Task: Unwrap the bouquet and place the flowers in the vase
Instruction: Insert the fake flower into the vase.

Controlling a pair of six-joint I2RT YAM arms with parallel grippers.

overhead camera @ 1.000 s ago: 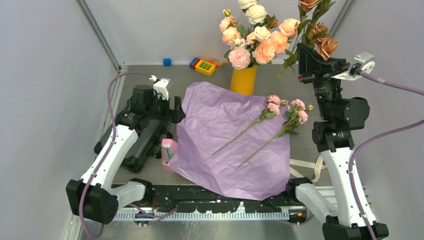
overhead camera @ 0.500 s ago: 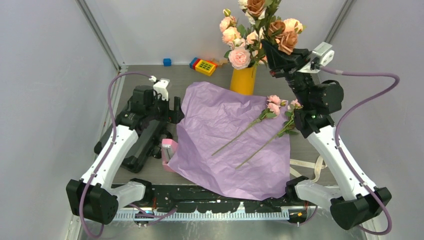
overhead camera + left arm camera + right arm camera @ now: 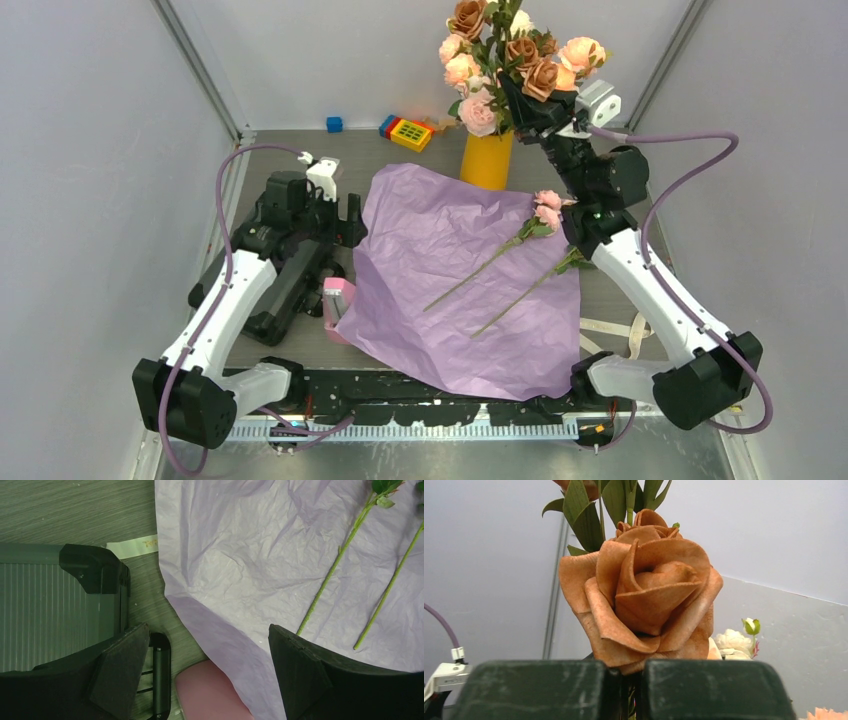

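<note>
Rusty brown roses point(image 3: 527, 62) are pinched in your right claw point(image 3: 522, 100), clenched on their stem just under the blooms. They are held up high among the big pale roses point(image 3: 470, 90) standing in the yellow-orange vase point(image 3: 487, 160). Two pink-headed stems point(image 3: 500, 255) lie side by side on the opened lilac paper point(image 3: 430, 300), which is spread on the worktop point(image 3: 370, 160) just in front of the vase. Your left claw point(image 3: 345, 215) rests released, jaws wide, at the paper's left edge. A beige ribbon point(image 3: 610, 335) lies by the paper's right edge.
</note>
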